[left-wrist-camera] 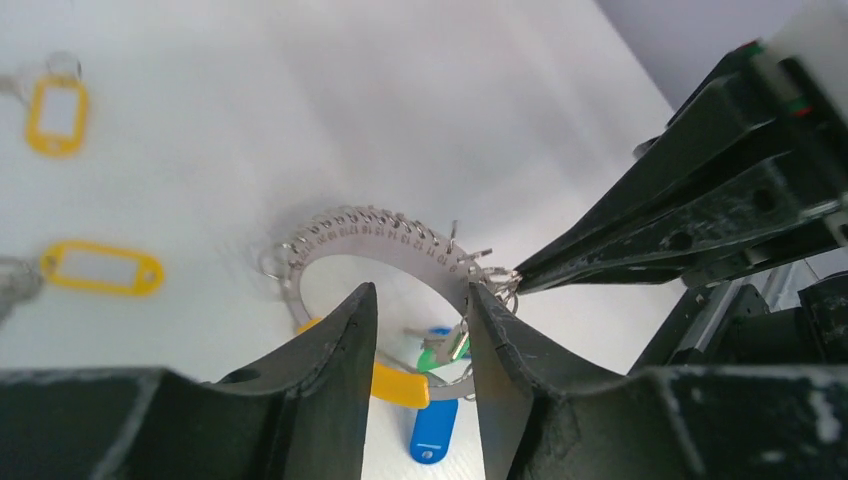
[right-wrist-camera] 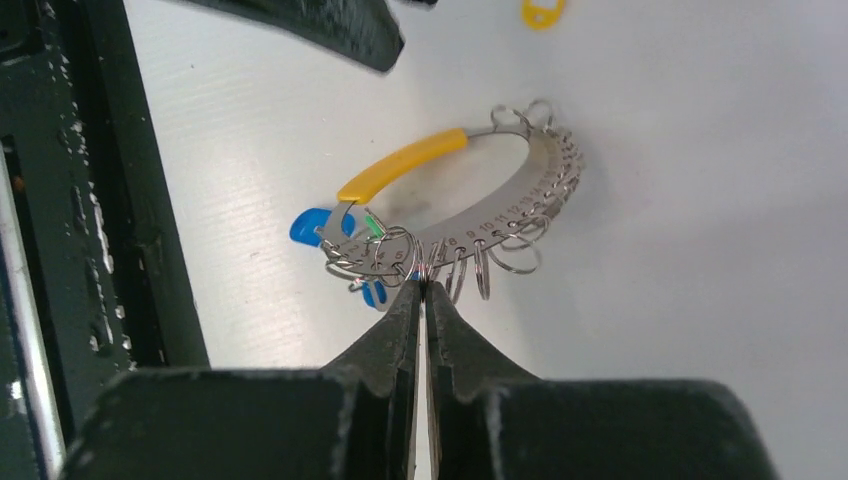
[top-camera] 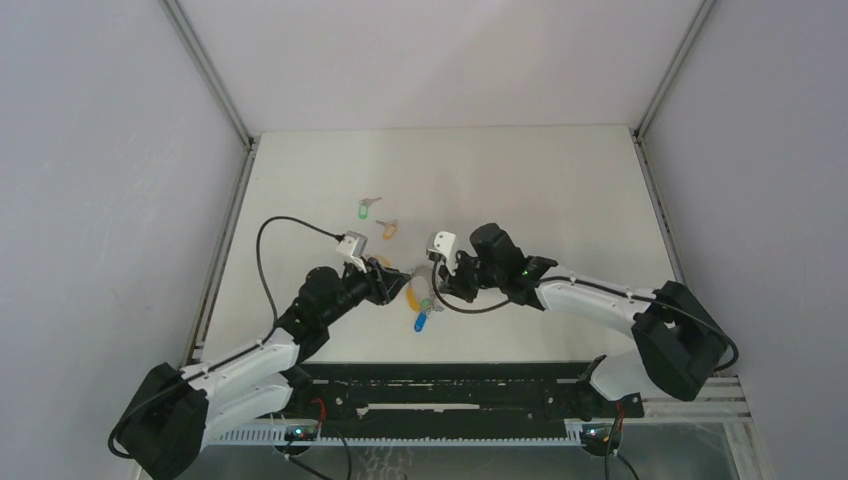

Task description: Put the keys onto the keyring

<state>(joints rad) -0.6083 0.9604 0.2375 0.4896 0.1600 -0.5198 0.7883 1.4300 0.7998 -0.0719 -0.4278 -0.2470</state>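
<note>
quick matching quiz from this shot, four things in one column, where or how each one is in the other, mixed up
Things:
1. right gripper
2. left gripper
3. blue tag
4. green-tagged key

Place or state:
a. lies loose on the table, beyond the keyring
b. fingers apart, just over the keyring
c. attached to the keyring, on its side nearest the robot
d. fingers shut on the keyring's edge

Pairs: 1-d, 2-b, 3-c, 4-a

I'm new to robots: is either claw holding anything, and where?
The right gripper pinches the keyring at the edge of its numbered metal band; the left gripper holds nothing.
</note>
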